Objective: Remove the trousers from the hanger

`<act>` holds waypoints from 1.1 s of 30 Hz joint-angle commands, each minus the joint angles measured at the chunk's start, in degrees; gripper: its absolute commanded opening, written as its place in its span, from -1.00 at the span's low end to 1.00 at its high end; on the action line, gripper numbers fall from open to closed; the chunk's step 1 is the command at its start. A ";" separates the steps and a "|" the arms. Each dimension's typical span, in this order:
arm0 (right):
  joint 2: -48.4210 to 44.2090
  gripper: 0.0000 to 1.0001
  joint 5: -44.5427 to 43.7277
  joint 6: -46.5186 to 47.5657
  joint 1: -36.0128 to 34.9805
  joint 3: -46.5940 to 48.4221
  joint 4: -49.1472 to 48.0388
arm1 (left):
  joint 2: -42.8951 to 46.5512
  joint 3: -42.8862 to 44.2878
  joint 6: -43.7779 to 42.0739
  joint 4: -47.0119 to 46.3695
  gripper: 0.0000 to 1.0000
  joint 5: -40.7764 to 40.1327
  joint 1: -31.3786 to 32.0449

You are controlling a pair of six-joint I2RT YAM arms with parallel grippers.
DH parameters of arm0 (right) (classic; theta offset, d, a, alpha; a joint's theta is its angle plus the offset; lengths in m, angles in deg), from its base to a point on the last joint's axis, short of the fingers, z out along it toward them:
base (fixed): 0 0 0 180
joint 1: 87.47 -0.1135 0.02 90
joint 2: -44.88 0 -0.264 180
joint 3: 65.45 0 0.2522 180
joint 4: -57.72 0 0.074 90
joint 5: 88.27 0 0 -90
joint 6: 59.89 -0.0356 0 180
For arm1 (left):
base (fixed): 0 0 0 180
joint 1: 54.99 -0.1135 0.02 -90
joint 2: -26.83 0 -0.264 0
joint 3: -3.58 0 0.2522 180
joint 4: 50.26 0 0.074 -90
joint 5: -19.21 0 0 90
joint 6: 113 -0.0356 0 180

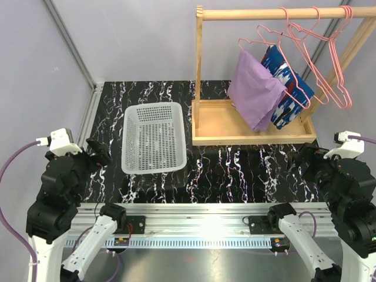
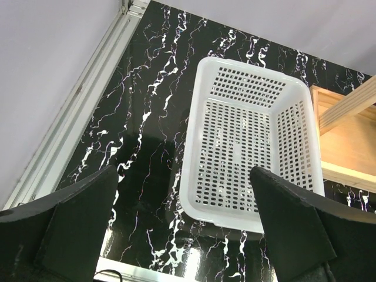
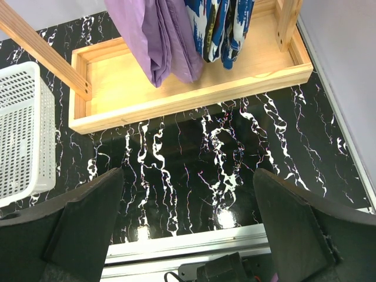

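2 trousers hang at upper right of the top view on pink wire hangers (image 1: 345, 12) from a wooden rack (image 1: 200, 70): purple pair (image 1: 255, 94) at left, touching the blue patterned pair (image 1: 288, 88), hems over the rack's tray. white basket (image 1: 154, 138) centre-left on black marbled table (image 1: 235, 170). left gripper (image 2: 183, 170) and right gripper (image 3: 188, 171) are spread wide, holding nothing.

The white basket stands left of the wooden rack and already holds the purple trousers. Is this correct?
Not fully. The white basket does stand left of the wooden rack, but it holds nothing: the purple trousers hang from the rack, next to the blue patterned trousers. The top view shows this, and the left wrist view confirms the basket is empty.
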 commanded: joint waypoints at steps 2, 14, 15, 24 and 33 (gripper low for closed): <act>0.51 0.99 0.17 1.36 -0.39 1.35 -1.99 | -0.50 0.72 0.51 -1.53 0.98 -1.55 0.19; 8.42 0.99 5.27 4.00 -0.30 8.72 -8.56 | -1.21 -0.15 -0.01 -2.40 0.98 3.18 0.19; 9.99 0.99 4.92 4.52 -0.30 10.38 -9.36 | -1.47 -0.68 -0.10 -2.58 0.98 4.15 0.19; 29.41 0.85 0.10 13.49 -0.21 24.28 -17.18 | -2.44 -2.44 -0.72 -3.02 0.98 12.33 0.19; 45.76 0.86 5.15 20.27 5.31 34.55 -22.48 | -2.62 -5.69 -0.19 -2.67 0.98 17.51 0.10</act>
